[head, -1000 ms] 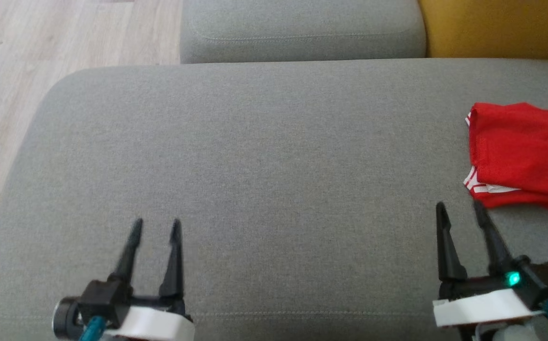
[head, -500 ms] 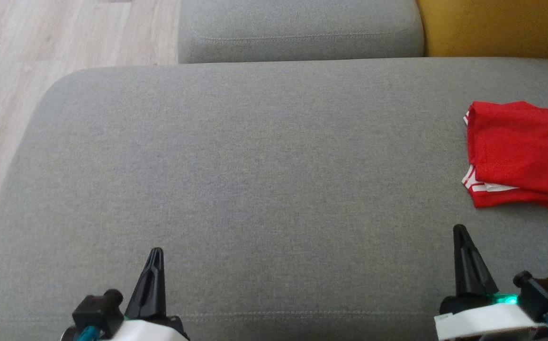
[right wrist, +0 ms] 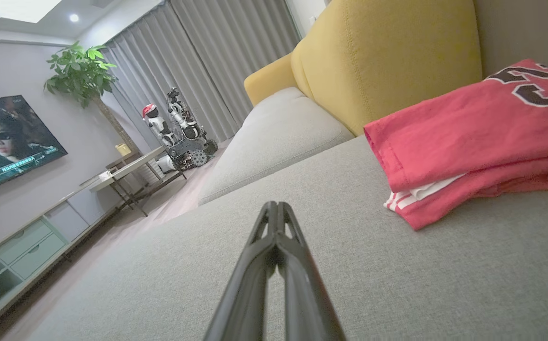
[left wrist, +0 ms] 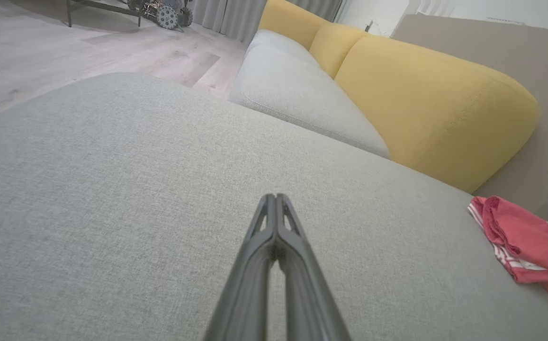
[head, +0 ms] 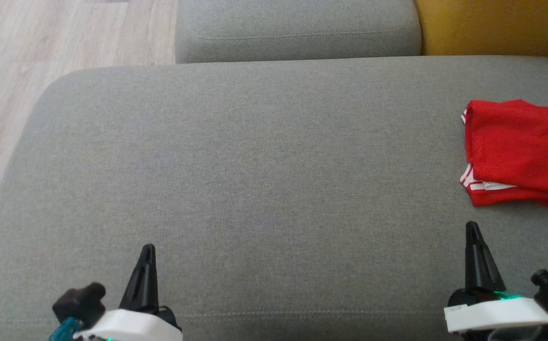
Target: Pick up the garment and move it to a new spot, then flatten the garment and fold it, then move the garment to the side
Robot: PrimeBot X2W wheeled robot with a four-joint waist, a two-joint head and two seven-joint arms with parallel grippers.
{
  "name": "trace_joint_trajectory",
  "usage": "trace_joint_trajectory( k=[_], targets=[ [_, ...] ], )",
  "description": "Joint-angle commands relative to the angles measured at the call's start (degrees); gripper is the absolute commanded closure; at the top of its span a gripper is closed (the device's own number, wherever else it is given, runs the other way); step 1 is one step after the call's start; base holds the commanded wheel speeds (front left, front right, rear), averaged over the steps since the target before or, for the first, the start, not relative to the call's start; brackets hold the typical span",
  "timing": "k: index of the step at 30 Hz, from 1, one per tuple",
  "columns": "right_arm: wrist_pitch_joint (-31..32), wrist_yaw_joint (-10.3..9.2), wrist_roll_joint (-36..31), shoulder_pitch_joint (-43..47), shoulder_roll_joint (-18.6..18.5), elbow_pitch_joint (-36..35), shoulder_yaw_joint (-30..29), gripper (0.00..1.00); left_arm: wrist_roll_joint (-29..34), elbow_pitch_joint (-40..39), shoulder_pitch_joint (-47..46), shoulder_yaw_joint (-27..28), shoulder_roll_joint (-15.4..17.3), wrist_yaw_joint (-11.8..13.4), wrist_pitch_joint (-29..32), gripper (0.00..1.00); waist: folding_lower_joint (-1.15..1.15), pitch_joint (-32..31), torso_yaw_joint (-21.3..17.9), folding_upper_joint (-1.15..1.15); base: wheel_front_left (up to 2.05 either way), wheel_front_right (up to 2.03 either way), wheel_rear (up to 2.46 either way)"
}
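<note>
The garment (head: 515,151), a single red jersey, lies folded at the right edge of the large grey cushion (head: 255,156) and runs out of the head view on the right. White red-striped trim shows at its near left corner, and dark white-outlined numbers sit on its top layer toward the right. It lies just beyond the right gripper (head: 473,227) and slightly to its right, near but not touching, with bare fabric between them. That gripper's two fingers are pressed together to one point and hold nothing. The left gripper (head: 148,248) is well apart from the garment at the near left, its fingers likewise closed tight and empty. Counted: one garment, two grippers, two cushions, the second being a smaller grey cushion (head: 297,28) at the far side, with a yellow backrest (head: 491,26) to its right and wood floor (head: 41,47) at the far left
</note>
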Motion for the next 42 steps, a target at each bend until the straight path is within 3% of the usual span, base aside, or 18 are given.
trace_joint_trajectory(
  k=[1,42],
  targets=[
    [0.42,0.08,2.42,-2.87,-0.94,-1.66,-0.22,1.00,-2.12,-1.48,-3.09,1.14,0.70,-0.74,0.34,1.00,0.00,0.02,-0.05,0.00,0.00,0.00,0.00],
    [6.45,0.20,32.02,-6.46,-1.65,-0.61,-3.38,1.00,-30.76,2.73,-8.15,6.32,1.36,-4.37,6.43,1.00,0.00,0.38,-1.14,0.00,0.00,0.00,0.00]
  ],
)
